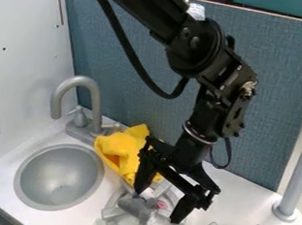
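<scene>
Gray object (135,206) on the burner (111,213), lower centre of the frame, by my spread pincer (157,206); yellow cloth (121,148) behind.

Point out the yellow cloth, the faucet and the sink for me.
Yellow cloth (119,145): camera view, on its upper folds.
Faucet (96,108): camera view, on the upright part of its neck.
Sink (57,172): camera view, inside its bowl.

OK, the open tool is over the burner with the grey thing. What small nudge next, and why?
I'd probably ease the tool slightly toward the sink before closing. Its fingers are spread, and the bulk of the grey thing on the burner seems to lie on the sink side of the gap. I can't tell whether they touch.
</scene>
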